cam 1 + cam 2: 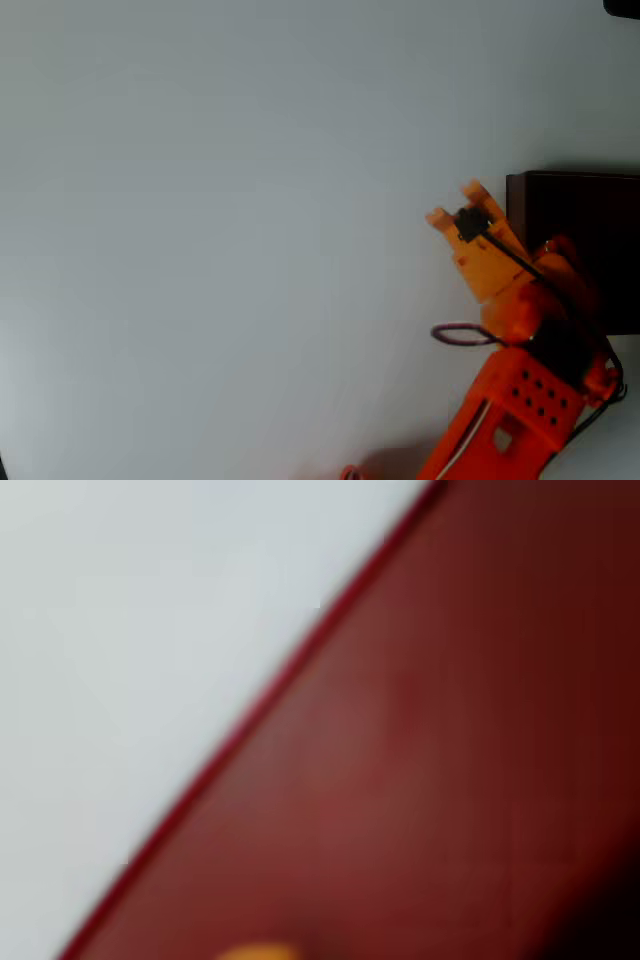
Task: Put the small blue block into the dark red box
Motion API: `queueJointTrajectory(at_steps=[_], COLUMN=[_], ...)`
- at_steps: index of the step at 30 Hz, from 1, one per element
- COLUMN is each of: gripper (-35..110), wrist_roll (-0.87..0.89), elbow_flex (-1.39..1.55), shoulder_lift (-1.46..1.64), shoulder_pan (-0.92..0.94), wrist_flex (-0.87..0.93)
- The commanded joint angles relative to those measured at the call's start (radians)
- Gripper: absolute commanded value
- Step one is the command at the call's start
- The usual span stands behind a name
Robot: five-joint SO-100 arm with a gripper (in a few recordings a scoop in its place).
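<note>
Arm: in the overhead view I see my orange arm (520,390) coming up from the bottom right and leaning toward the upper left.
Gripper: the gripper (455,207) sits just beside the left wall of the dark red box (580,215), over the pale table (220,220).
Claw state: I see two orange finger tips with a small gap between them, so the claw looks slightly parted; I cannot make out anything held between them, and the view is too soft for me to be sure.
Box: it lies at the right edge of the overhead view, dark inside, with its lower part covered by my arm.
Wrist view: very blurred; I make out a broad dark red surface (430,770) running diagonally, its brighter red edge against the pale table (130,630), and a sliver of orange at the bottom edge.
Small blue block: I cannot find it in either view, so I cannot tell where it is.
Cable: a dark wire loop (458,335) hangs at the arm's left side.
</note>
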Motion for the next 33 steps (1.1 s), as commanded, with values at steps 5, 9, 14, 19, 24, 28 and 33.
queueJointTrajectory(at_steps=[5,9,14,19,24,28,33], gripper=[18,0,0,0,0,0,0], wrist_roll=[-0.043,-0.038,0.046,0.057,0.011,-0.021,-0.130], elbow_flex=[0.123,0.230,0.425,0.598,0.741,0.827,0.968], shoulder_lift=[0.499,0.847,1.149,1.342,1.551,1.600,1.601], shoulder_pan=[-0.075,-0.204,-0.391,-0.637,-0.896,-1.058,-1.150], wrist_flex=[0.178,0.244,0.321,0.374,0.430,0.420,0.357])
